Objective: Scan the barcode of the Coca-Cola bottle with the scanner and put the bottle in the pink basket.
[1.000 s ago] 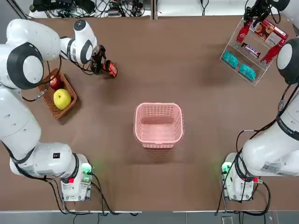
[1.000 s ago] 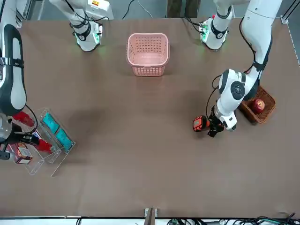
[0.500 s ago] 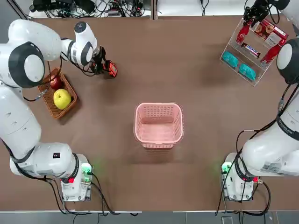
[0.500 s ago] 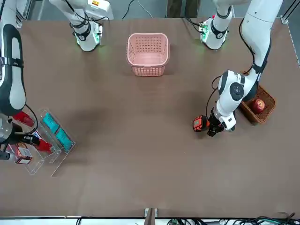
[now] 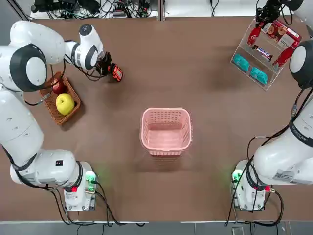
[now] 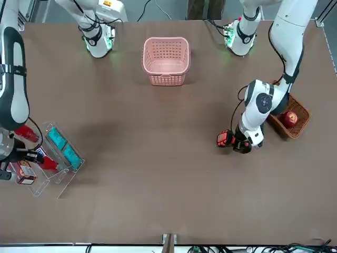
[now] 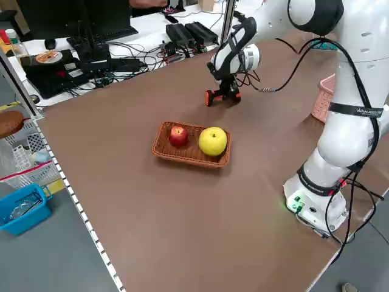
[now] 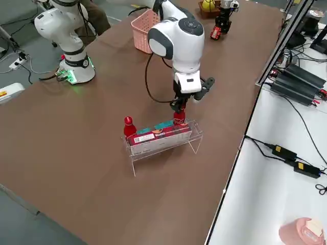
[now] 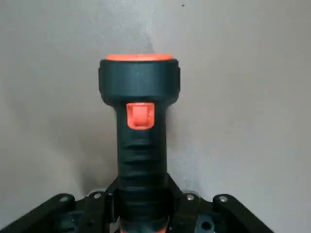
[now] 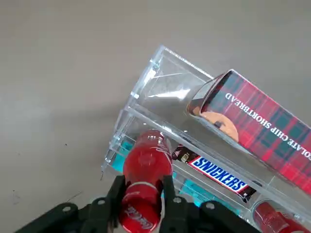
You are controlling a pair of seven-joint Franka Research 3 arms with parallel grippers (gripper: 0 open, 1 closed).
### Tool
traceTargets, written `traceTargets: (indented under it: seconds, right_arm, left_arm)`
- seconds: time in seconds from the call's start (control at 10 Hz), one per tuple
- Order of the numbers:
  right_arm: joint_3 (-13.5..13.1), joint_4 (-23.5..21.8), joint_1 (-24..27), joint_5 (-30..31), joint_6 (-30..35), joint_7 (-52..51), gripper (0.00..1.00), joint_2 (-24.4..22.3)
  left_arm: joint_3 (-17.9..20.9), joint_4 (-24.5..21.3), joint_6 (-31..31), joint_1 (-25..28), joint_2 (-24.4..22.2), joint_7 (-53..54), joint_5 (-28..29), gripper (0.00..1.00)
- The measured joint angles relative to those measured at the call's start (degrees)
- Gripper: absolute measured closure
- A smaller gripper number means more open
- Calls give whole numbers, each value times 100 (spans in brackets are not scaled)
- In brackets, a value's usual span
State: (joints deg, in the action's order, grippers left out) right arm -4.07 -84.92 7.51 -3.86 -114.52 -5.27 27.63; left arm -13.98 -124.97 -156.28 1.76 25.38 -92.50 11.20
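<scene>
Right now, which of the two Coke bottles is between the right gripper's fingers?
The Coke bottle beside the Snickers bar's end; the other bottle has no fingers around it.

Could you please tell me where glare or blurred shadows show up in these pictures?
Right wrist view: a bright glare patch on the clear rack; left wrist view: a soft-edged shadow beside the scanner; top view: a faint shadow below the pink basket.

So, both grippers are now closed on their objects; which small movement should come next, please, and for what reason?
Probably the right gripper should lift its Coca-Cola bottle gently straight up: its fingers are closed around the bottle at the cap end, yet the bottle is at the clear rack, while the left gripper already holds the scanner away from it.
</scene>
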Motion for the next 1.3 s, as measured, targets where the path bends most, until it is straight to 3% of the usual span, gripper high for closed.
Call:
traceTargets:
  seconds: [0.2, 0.6, 1.0, 1.3]
  right_arm:
    - [0, 5, -1, 0, 1, -1, 67, 1]
    - [1, 26, -2, 1, 23, -99, 67, -7]
    - [-7, 125, 16, -30, 344, -444, 67, -520]
    - [89, 125, 9, -895, 1197, -540, 67, -937]
  left_arm:
    - [-16, 27, 106, 8, -3, -13, 1, 67]
    - [-344, 585, 1265, 376, -137, -459, -105, 67]
    - [-698, 1068, 1603, 540, -160, -489, -879, 67]
    - [-1023, 1360, 1604, 601, -173, -457, -1557, 67]
